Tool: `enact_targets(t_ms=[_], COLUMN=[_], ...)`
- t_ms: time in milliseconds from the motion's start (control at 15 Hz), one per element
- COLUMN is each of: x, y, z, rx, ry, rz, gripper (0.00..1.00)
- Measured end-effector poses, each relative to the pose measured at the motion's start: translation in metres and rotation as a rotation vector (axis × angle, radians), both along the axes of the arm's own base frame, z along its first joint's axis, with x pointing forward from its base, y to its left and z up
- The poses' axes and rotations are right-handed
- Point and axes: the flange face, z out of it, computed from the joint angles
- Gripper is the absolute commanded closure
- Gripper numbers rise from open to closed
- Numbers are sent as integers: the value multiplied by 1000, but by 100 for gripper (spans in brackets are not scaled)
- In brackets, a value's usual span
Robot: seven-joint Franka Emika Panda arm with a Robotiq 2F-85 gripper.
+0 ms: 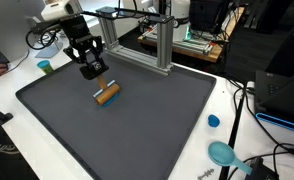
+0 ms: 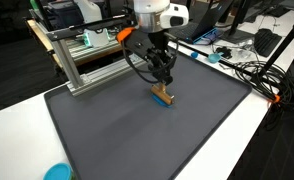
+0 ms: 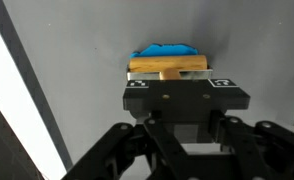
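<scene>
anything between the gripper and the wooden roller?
Nothing visible. The gripper holds the wooden roller by its handle above the dark mat, and neither exterior view shows anything else in between. The wrist view shows the roller directly ahead, with a blue piece on its far side.

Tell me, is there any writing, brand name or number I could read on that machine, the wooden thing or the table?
Nothing can be read in any view.
Gripper: two tiny white marks on its black fingers in the wrist view, too small to read.
Wooden roller, blue piece behind it, grey mat: no writing shows.
Background equipment: too blurred to tell.
</scene>
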Motion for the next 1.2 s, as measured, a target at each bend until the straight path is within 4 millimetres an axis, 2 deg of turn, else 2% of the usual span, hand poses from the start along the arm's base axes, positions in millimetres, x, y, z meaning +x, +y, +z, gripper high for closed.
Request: enact_targets(t_ms=[867, 1067, 1200], x=[1, 2, 5], y=[13, 24, 43], z=[-2, -9, -14], rx=[18, 40, 78], ry=[1, 15, 25], rz=[26, 33, 38], gripper=[79, 79, 79])
